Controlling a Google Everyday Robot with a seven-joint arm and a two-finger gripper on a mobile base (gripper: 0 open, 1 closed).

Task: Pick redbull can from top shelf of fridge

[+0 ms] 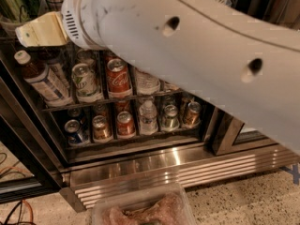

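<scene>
Across the fridge (154, 165) the arm (187, 46) extends, jaws upper left

arm (187, 46): white, stretched leftward across view | claw (33, 32): cream, upper left

You see a pale cream gripper (38, 31) at upper left before the black-framed fridge (224, 134), a white plastic arm (197, 50) with dark round holes, a red cola can (117, 77), ribbed silver steel grille (187, 168), speckled beige floor (243, 205).
</scene>
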